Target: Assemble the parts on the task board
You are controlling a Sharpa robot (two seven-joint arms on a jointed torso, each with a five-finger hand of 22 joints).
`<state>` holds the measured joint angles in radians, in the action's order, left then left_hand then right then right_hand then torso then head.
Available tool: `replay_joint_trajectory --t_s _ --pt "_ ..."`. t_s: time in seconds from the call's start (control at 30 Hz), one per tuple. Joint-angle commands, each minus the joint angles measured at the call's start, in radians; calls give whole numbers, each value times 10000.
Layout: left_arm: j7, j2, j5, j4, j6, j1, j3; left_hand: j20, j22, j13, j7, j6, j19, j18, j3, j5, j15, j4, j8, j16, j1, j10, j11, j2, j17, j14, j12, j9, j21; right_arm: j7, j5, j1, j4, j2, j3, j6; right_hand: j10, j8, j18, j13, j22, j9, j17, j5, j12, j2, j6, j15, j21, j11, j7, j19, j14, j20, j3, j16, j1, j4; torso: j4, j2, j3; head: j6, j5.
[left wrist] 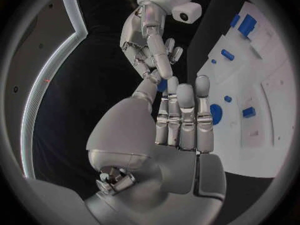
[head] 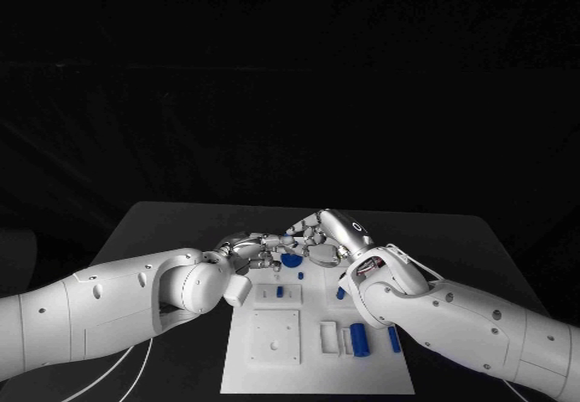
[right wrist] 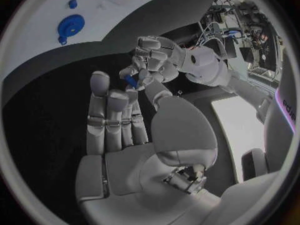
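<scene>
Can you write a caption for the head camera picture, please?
Two robot hands, left hand and right hand, meet fingertip to fingertip above the white task board with blue parts.

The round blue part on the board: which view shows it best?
The right wrist view: the round part lies unobstructed on the board. The left wrist view has it half behind fingers; the head view shows all but its top.

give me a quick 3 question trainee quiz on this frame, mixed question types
1. True or false: both hands meet above the far end of the task board.
2. What colour is the small part pinched where the left hand and right hand meet?
3. The round blue part on the board lies: A) near the hands B) at the board's near edge C) off the board.

Key: 1 true; 2 blue; 3 A.
</scene>
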<state>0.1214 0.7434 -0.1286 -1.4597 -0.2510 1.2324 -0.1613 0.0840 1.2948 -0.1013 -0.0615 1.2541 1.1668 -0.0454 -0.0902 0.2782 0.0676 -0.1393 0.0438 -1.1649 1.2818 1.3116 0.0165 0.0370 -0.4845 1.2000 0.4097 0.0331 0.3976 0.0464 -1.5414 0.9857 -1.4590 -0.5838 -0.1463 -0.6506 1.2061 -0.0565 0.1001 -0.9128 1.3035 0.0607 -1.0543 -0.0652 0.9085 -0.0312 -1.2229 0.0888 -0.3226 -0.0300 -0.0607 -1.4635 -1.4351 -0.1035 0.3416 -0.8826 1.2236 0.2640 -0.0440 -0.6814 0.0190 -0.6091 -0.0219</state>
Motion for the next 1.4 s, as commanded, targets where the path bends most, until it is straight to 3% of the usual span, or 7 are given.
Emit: replay_joint_trajectory --t_s 0.03,0.07,0.17,0.37,0.57,0.87,1.4 --pt "-106 -70 190 -121 631 -7 -2 36 15 -497 276 278 31 118 25 50 3 4 207 -48 22 -28 13 136 10 -69 58 393 -69 -80 12 11 24 20 -16 76 -55 -55 -197 -3 33 21 -24 109 -4 263 -67 25 -46 -29 -14 -399 -44 -81 447 32 -13 -49 -2 2 2 0 -2" --pt "-110 -70 187 -118 648 -7 -2 36 15 -497 276 278 31 118 25 50 3 4 207 -48 22 -28 13 136 10 -69 58 393 -69 -85 21 11 26 20 -16 98 -57 -58 -203 -1 41 23 -36 147 -18 328 -61 34 -42 -29 -23 -395 -44 -87 669 21 -63 -112 2 1 4 -1 -3" --pt "-119 -69 183 -106 690 -7 -2 36 18 -484 276 279 27 119 20 63 2 -10 208 -55 35 -36 13 137 12 -78 72 394 -74 -93 46 11 39 17 -16 161 -27 -60 -222 -13 89 25 -57 161 -37 195 -70 42 -51 -41 -28 -394 -34 -107 1323 27 -170 -203 1 2 1 -1 -5" --pt "-124 -67 181 -91 750 -8 -2 34 24 -466 272 277 21 120 17 70 0 -18 209 -65 35 -57 9 145 15 -95 92 395 -80 -90 90 11 84 11 -16 228 -13 -64 -232 -42 156 27 -96 157 -70 16 -84 47 -34 -41 -33 -393 -37 -119 1698 38 -194 -295 -4 1 1 -9 8" --pt "-126 -62 181 -67 777 -8 -2 33 28 -458 272 278 21 119 14 71 0 -23 210 -72 37 -63 9 151 16 -99 103 396 -81 -79 108 11 109 2 -16 208 -20 -60 -207 -52 170 24 -75 126 -67 -95 -109 32 7 -33 -24 -400 -46 -94 1462 70 -126 -316 2 3 0 9 3" --pt "-128 -61 184 -66 820 -8 -2 30 46 -419 272 281 21 116 12 66 -3 -52 211 -97 45 -87 7 156 27 -111 143 400 -88 -68 114 11 131 1 -16 215 3 -64 -205 -95 192 26 -88 133 -15 -85 -131 33 -23 -35 -24 -411 -52 -91 1366 47 -59 -291 1 2 6 -1 12" --pt "-77 -45 185 -68 826 -8 -2 8 47 -345 254 235 1 109 51 -36 -29 -42 207 -94 14 -197 -27 161 56 -145 117 391 -124 -238 924 9 97 -27 -17 165 669 -76 -410 -1213 541 50 -621 172 894 253 -568 134 -1157 -140 116 -478 -219 -225 1177 -578 -113 -215 -3 -2 0 -19 0"
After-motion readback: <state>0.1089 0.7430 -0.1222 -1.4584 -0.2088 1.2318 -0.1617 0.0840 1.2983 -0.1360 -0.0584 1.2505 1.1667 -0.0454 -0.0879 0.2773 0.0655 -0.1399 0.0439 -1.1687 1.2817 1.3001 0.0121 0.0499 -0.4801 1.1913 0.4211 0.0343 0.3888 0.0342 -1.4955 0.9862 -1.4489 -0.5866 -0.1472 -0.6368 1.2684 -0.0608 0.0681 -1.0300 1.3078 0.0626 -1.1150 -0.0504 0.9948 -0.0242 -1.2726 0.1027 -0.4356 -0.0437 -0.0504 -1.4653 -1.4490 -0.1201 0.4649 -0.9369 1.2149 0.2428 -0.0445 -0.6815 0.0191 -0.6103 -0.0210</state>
